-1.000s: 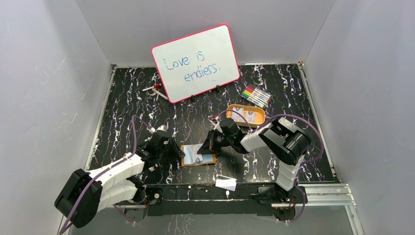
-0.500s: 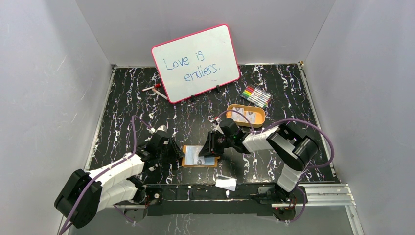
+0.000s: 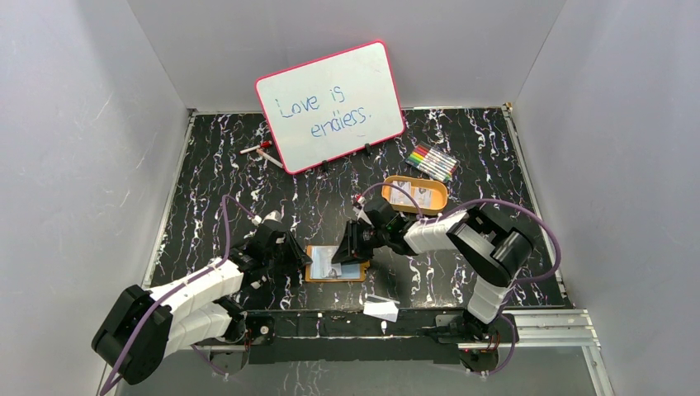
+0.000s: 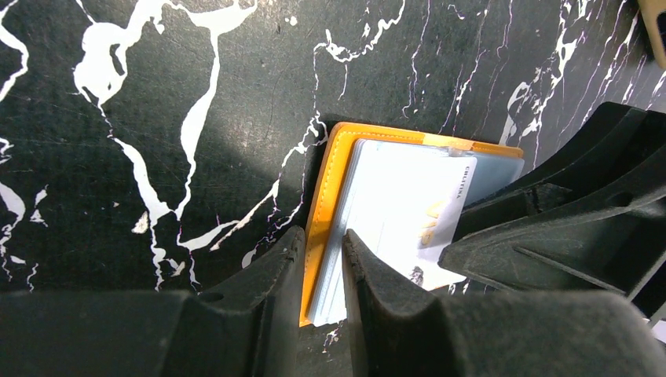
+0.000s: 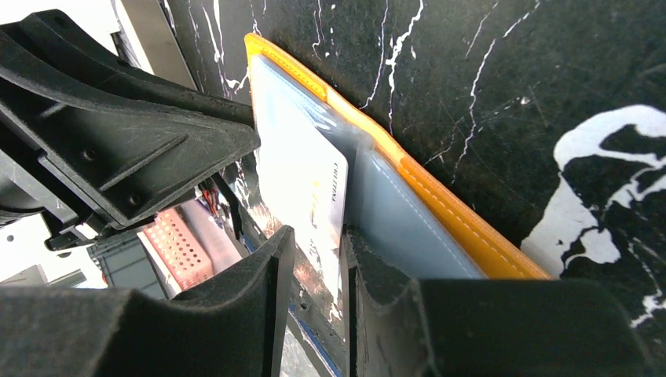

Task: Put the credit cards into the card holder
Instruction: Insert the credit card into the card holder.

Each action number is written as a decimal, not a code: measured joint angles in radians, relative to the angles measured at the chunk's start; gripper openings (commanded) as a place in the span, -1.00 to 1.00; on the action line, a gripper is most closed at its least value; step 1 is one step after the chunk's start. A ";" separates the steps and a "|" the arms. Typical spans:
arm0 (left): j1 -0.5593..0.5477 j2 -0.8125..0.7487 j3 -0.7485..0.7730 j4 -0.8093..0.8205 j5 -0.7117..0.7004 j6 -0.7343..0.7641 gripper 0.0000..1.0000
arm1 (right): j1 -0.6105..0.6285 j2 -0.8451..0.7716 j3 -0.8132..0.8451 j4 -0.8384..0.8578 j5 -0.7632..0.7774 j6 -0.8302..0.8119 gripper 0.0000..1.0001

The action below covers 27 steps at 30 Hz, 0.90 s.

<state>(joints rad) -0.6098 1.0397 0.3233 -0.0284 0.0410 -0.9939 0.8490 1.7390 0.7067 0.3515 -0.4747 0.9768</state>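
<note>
One card [image 5: 302,181] on holder [image 5: 440,212]; right jaws now apart.

Card holder [image 3: 337,263] front-centre on table [image 3: 215,190], one card [image 4: 408,212] on it. L gripper [image 4: 323,242] at its left edge, R gripper [image 5: 318,234] at its right. Tray [image 3: 444,198] w/ cards [image 3: 413,193] behind-right, markers [image 3: 432,162] behind tray. Whiteboard [image 3: 330,106] back centre. Folded paper [image 3: 381,308] in front of holder.
</note>
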 measured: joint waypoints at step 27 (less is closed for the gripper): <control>0.004 -0.034 -0.022 0.011 -0.001 -0.013 -0.54 | 0.057 0.050 0.145 -0.145 0.032 -0.051 0.14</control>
<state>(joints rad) -0.6056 1.0054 0.3016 -0.0177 0.0399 -1.0069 0.9058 1.7889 0.8520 0.2066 -0.4427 0.9257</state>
